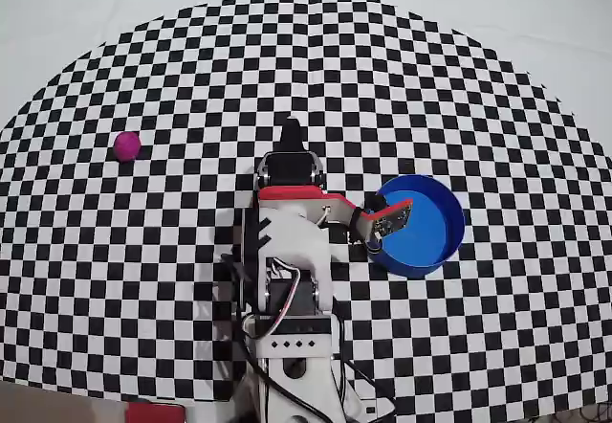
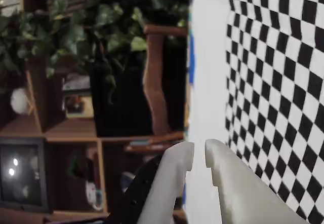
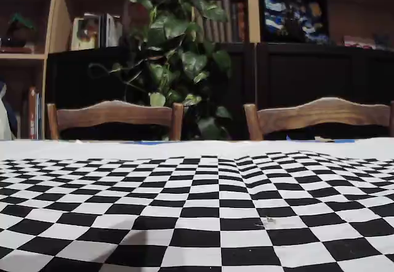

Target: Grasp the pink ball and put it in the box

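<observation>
**While the arm sits folded, the ball lies far off to the left**

Seen from overhead, the ball [image 1: 127, 144] rests alone on the checkered cloth [image 1: 143, 279], well to the left of the arm [image 1: 287, 251] and well apart from the box [image 1: 435, 251]. Being a sphere, it has no long axis and points no particular way. The box stands upright and open on the cloth at the right of the arm, its round mouth facing up; its left rim is partly covered by a small camera module that sticks out from the arm's side.

In that view the gripper [image 1: 292, 128] points toward the top of the picture, and only a dark tip shows beyond the red and white body, so its fingers cannot be made out there. The wrist view, which lies on its side, shows the two pale fingers [image 2: 172, 183] nearly together, with a narrow gap between their tips and nothing between them. Beyond them are cloth, a chair back [image 2: 154, 77], a plant [image 2: 101, 21] and shelves.

Neither ball nor box appears in the wrist view or the low fixed view, which shows only the cloth, two chairs, a leafy plant and bookshelves. The arm's base is cut off at the bottom edge overhead.
</observation>
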